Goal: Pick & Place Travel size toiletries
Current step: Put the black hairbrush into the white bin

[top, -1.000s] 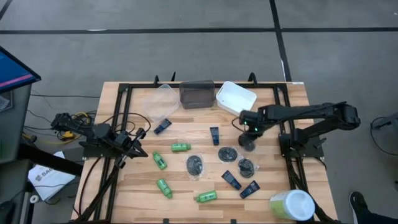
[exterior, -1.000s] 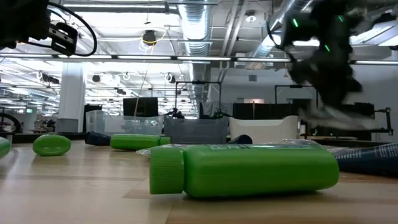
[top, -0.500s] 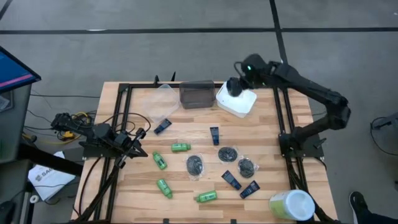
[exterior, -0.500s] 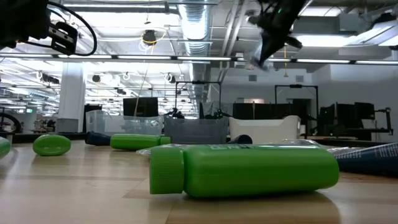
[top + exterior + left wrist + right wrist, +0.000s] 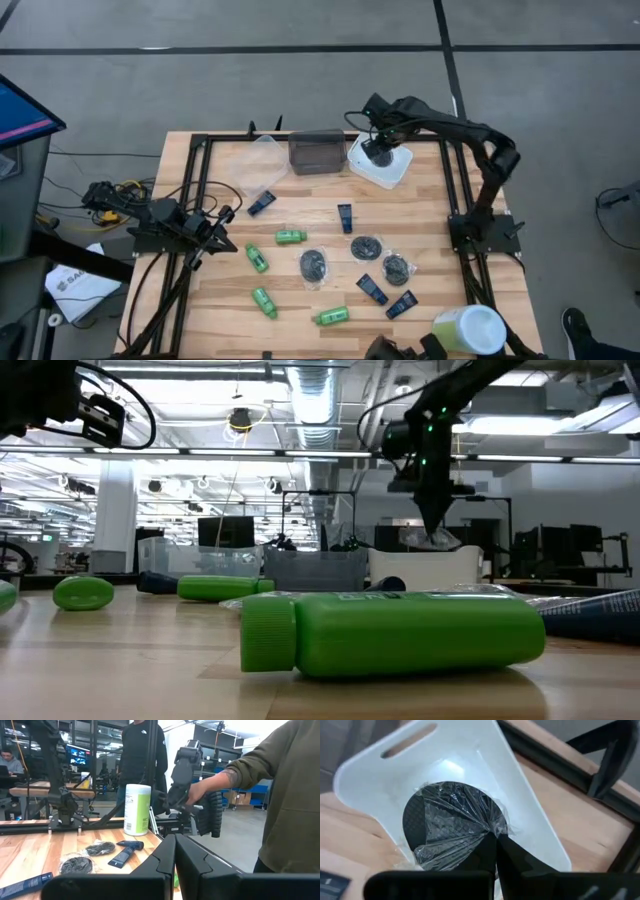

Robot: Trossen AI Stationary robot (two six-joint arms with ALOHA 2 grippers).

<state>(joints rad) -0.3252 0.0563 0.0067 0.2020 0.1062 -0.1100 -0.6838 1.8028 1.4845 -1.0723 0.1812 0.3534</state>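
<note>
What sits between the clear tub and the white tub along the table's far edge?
In the high view, a dark tub stands between the clear tub and the white tub, close beside the white one.

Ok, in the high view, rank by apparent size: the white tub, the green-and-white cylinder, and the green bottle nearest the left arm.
1. white tub, largest.
2. green-and-white cylinder, a bit smaller, though it stands closer to the overhead camera, so the gap is unsure.
3. green bottle, clearly smallest.
</note>
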